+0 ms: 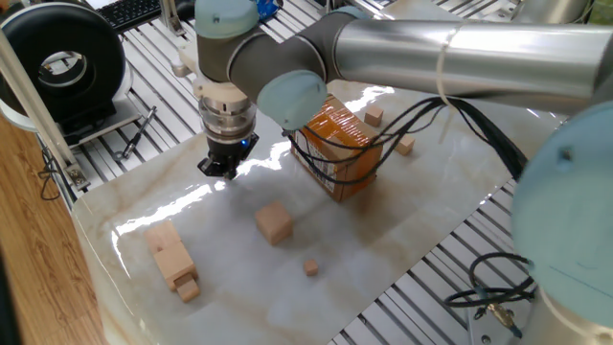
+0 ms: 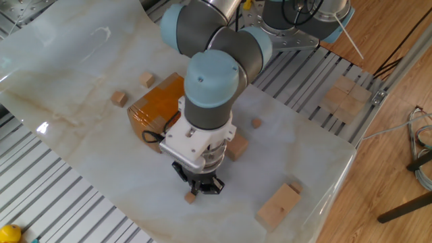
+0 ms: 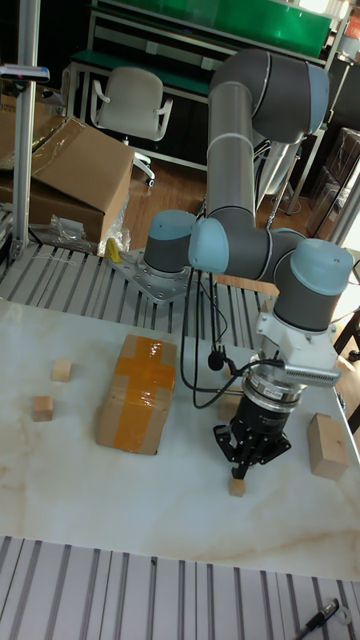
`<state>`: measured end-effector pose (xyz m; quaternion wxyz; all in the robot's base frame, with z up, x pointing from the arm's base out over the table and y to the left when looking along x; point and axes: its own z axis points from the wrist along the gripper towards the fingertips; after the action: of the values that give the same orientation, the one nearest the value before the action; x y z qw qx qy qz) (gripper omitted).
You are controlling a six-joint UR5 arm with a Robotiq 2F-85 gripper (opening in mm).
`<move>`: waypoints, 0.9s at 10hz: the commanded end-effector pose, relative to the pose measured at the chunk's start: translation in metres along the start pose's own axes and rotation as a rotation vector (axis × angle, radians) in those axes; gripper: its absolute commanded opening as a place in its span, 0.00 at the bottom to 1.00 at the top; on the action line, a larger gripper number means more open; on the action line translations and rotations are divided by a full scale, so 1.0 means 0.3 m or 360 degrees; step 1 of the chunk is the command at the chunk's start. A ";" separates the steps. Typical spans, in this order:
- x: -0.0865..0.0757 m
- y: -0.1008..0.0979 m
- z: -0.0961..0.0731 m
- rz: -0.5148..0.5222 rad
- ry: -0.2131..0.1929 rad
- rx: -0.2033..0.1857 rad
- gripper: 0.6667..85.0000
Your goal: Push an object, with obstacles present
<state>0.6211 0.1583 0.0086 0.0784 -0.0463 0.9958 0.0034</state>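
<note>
The object, a tiny light-wood cube (image 2: 191,198), lies on the marble tabletop right at the tips of my gripper (image 2: 197,189). The tall fixed view shows the same cube (image 3: 237,487) just below the gripper (image 3: 241,468). The fingers are shut with nothing between them and point straight down, touching or almost touching the cube. In one fixed view the gripper (image 1: 218,172) hides the cube. Obstacles: a brown taped cardboard box (image 1: 340,149), a mid-sized wood cube (image 1: 275,222) and long stacked wood blocks (image 1: 172,257).
Small wood cubes lie beyond the box (image 2: 147,79) (image 2: 119,98), and another small cube (image 2: 256,123) sits past the mid-sized cube (image 2: 236,145). The stacked blocks (image 2: 279,204) are near the table's corner. Slatted metal framing surrounds the marble top (image 2: 81,61).
</note>
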 end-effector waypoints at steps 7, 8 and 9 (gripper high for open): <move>-0.082 -0.033 0.017 0.0017 0.0016 0.0000 0.01; -0.119 -0.041 0.043 0.0010 0.0008 0.0011 0.01; -0.151 -0.042 0.061 0.0003 0.0005 0.0008 0.01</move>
<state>0.6515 0.1522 0.0040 0.0745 -0.0469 0.9961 0.0018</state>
